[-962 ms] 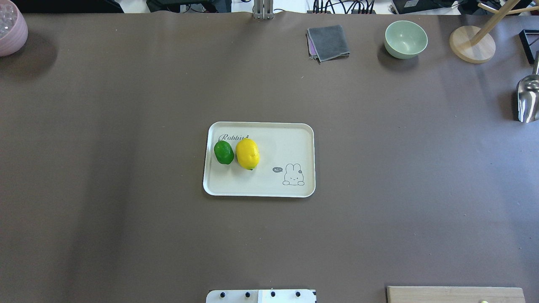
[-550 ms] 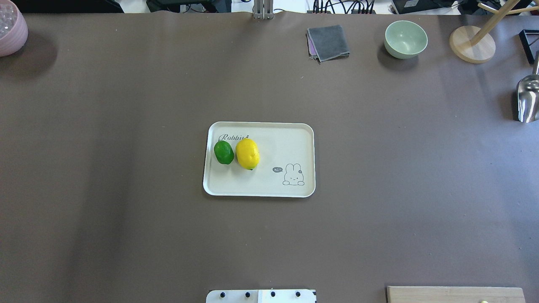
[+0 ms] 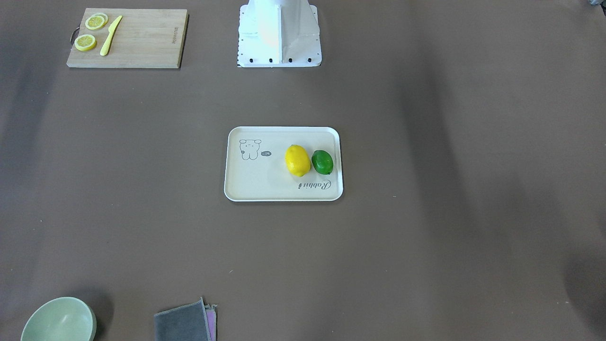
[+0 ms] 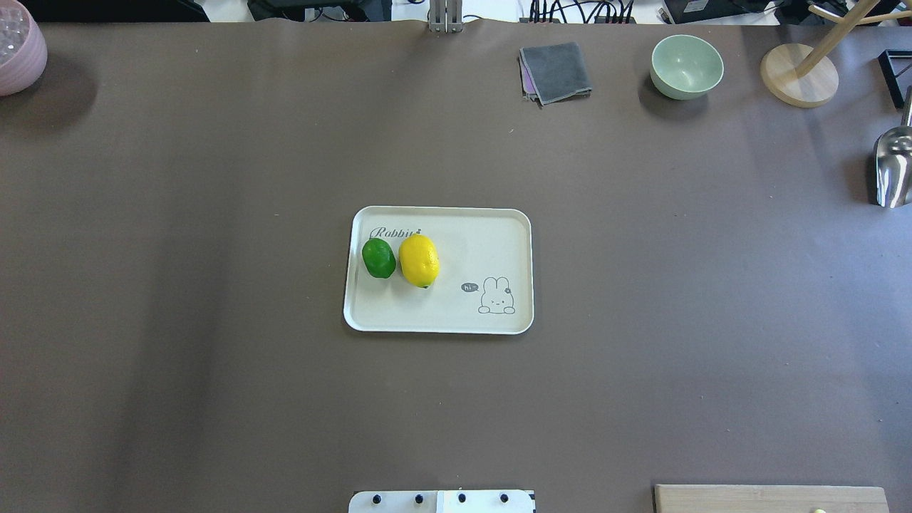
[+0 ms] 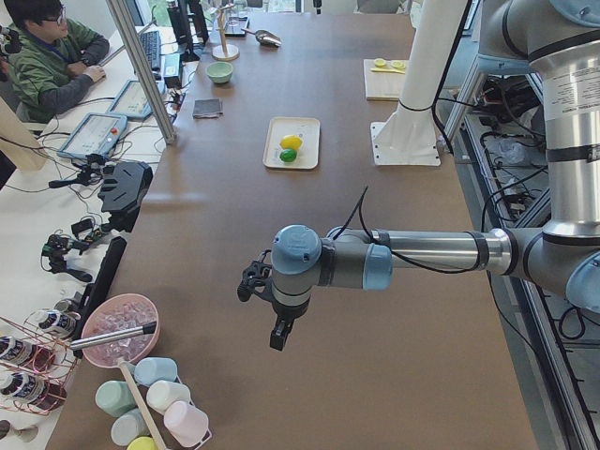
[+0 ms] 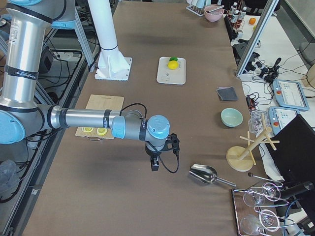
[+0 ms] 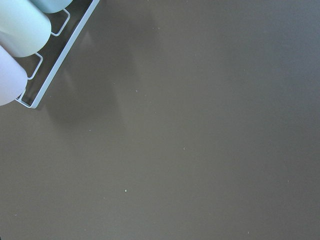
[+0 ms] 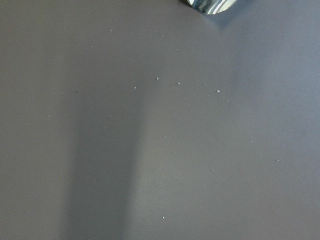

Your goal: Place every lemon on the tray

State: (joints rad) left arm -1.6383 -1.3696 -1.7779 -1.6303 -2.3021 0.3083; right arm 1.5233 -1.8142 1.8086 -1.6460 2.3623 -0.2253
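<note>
Two fruits on tray [image 4: 456, 317]: green lemon [image 4: 378, 258] beside yellow lemon [image 4: 419, 261], at my left end.
Long axes parallel the tray's short sides. My left gripper [image 5: 278, 333], right gripper [image 6: 154, 163]: I cannot tell their opening.

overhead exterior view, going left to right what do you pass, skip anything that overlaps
pink bowl → green lemon → yellow lemon → grey cloth → mint bowl → wooden stand

The left tool [image 5: 278, 336] and the right tool [image 6: 154, 165] show only in the side views, too small to judge how their jaws stand. In the overhead view the bottom edge cuts the cutting board [image 4: 769, 499], and the right edge cuts the scoop [image 4: 894, 167].
</note>
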